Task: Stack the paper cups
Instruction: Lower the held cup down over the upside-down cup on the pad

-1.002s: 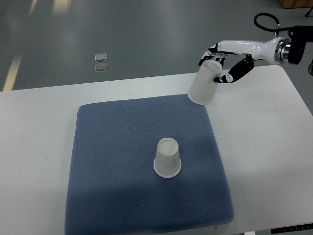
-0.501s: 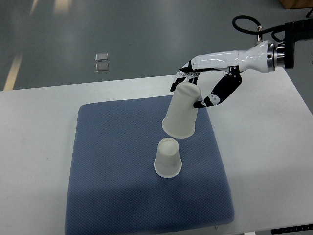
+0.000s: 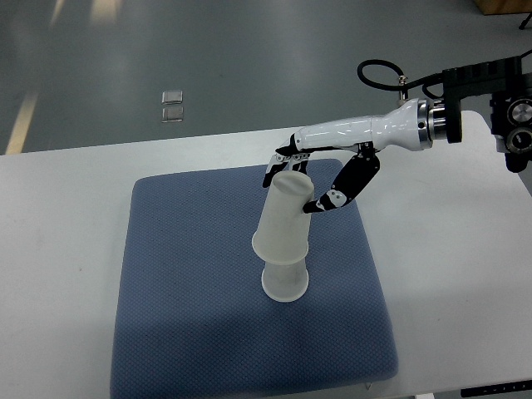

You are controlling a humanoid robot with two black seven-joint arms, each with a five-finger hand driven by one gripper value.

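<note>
Left arm isn't in my view. Bottom cup [image 3: 285, 281] sits upside down mid blue mat [image 3: 183, 274] on the bench [image 3: 58, 249]. The carried cup [image 3: 283, 218] is over it, tilted, rim overlapping the bottom cup's top. Right hand [image 3: 309, 179] has its fingers [image 3: 283, 163] clamped on the carried cup's closed end. Risk as I see it: tilt catches the rim and tips the bottom cup, or an early release slides it off.

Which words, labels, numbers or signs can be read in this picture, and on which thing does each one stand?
None can be read.
The held paper cup in the right hand and the lower paper cup are plain white.
The blue mat and the white table bear no print.
</note>
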